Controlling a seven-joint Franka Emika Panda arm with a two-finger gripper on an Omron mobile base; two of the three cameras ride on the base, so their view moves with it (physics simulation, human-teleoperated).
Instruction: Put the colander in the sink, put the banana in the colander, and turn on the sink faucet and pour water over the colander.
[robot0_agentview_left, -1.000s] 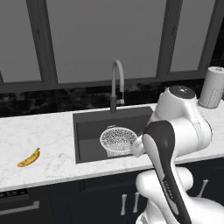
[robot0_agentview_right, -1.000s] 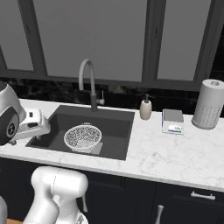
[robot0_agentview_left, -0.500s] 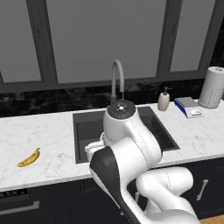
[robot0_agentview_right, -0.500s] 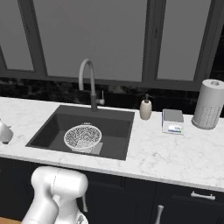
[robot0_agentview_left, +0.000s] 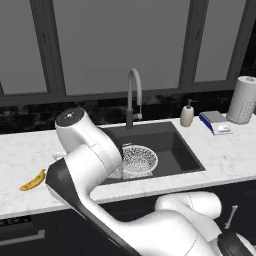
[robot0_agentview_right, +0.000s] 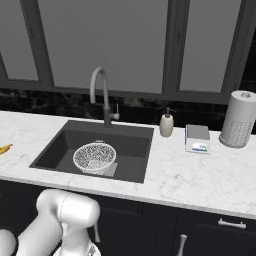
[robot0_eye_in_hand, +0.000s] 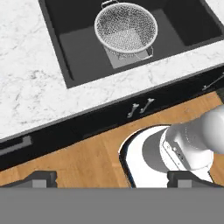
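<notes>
The white speckled colander (robot0_agentview_left: 139, 159) (robot0_agentview_right: 95, 156) (robot0_eye_in_hand: 126, 28) sits upright in the dark sink (robot0_agentview_left: 175, 145) (robot0_agentview_right: 127, 145) (robot0_eye_in_hand: 78, 48), over the lighter patch on its bottom. The yellow banana (robot0_agentview_left: 32, 181) (robot0_agentview_right: 4, 149) lies on the marble counter left of the sink. Behind the basin rises the grey gooseneck faucet (robot0_agentview_left: 132, 95) (robot0_agentview_right: 102, 95), and no water runs from it. In the hand view my gripper (robot0_eye_in_hand: 113, 179) is open, its fingertips (robot0_eye_in_hand: 39, 178) far apart with nothing between them. It looks down from high above the counter's front edge, well apart from the colander.
Right of the sink stand a beige soap dispenser (robot0_agentview_left: 187, 115) (robot0_agentview_right: 166, 125), a small box (robot0_agentview_left: 215, 121) (robot0_agentview_right: 198, 138) and a paper towel roll (robot0_agentview_left: 241, 100) (robot0_agentview_right: 239, 118). My bulky arm (robot0_agentview_left: 90, 160) covers the counter between banana and sink. Dark cabinet fronts and wooden floor (robot0_eye_in_hand: 87, 157) lie below.
My arm has swung from the right side of the left base view across the sink to the left. The colander and banana have stayed where they were.
</notes>
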